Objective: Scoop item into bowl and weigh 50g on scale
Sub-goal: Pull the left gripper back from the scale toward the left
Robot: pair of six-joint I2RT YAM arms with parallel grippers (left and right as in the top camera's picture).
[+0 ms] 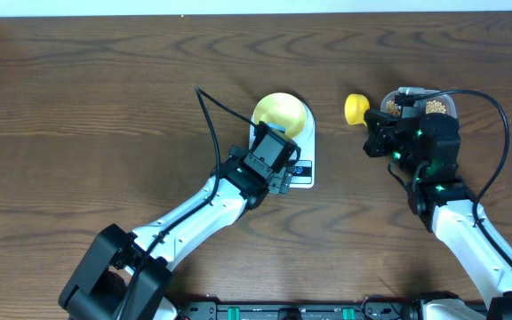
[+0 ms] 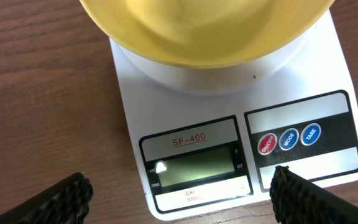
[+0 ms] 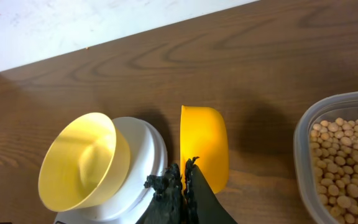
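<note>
The pale yellow-green bowl (image 1: 281,114) stands on the white scale (image 1: 304,174); it looks empty in the right wrist view (image 3: 82,162). My left gripper (image 1: 280,181) is open and hovers over the scale's front edge, its fingers either side of the LCD (image 2: 194,167); the bowl (image 2: 204,31) fills the top of that view. My right gripper (image 1: 379,133) is shut on the handle of a yellow scoop (image 1: 356,108), held between the scale and the clear tub (image 1: 447,100) of beige beans (image 3: 347,162). The scoop's cup (image 3: 204,143) faces sideways and shows no beans.
The scale (image 2: 229,93) has red, blue and blue round buttons (image 2: 289,139) right of the screen, which shows no readable digits. The tub's rim (image 3: 303,137) is close to the scoop on the right. A white strip runs along the table's far edge (image 3: 73,25).
</note>
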